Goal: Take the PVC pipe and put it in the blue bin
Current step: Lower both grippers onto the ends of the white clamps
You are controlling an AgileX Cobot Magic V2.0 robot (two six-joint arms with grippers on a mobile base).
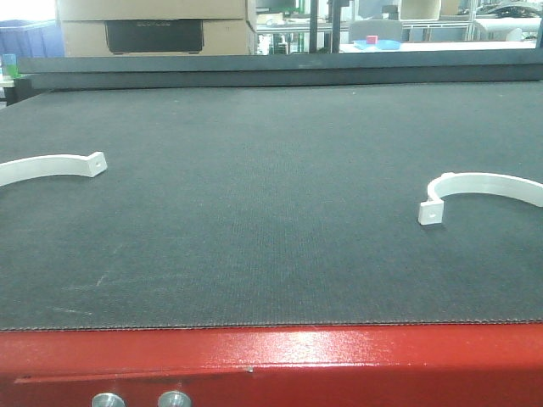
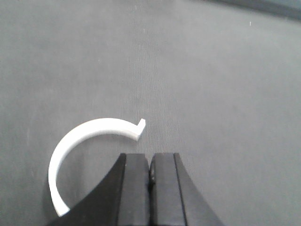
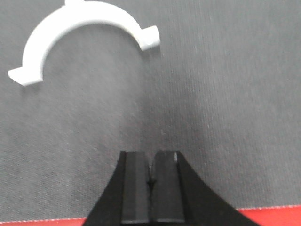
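1. Check the work surface. A dark grey woven mat (image 1: 271,195) covers the table, with a red front edge (image 1: 271,356) carrying two round metal knobs (image 1: 108,399).
2. Locate the left PVC half-ring (image 1: 51,164). It lies flat on the mat at the left side, its tabbed end pointing toward the centre and its other end cut off by the frame.
3. Locate the right PVC half-ring (image 1: 492,183). It lies flat at the right side, well apart from the first, with its drilled tab nearest the centre.
4. Confirm the left gripper (image 2: 150,162). Its black fingers are pressed together and grip nothing. The left half-ring (image 2: 108,126) sits just ahead and to the left of the tips, and they do not touch.
5. Confirm the right gripper (image 3: 150,162). Its fingers are also pressed together with nothing between them. The right half-ring (image 3: 89,13) lies farther ahead on the mat, clearly apart from the tips.
6. Note the background. A blue container (image 1: 30,38) stands beyond the mat at far left beside a cardboard box (image 1: 153,21); it may be the blue bin, but the view is too partial to confirm.
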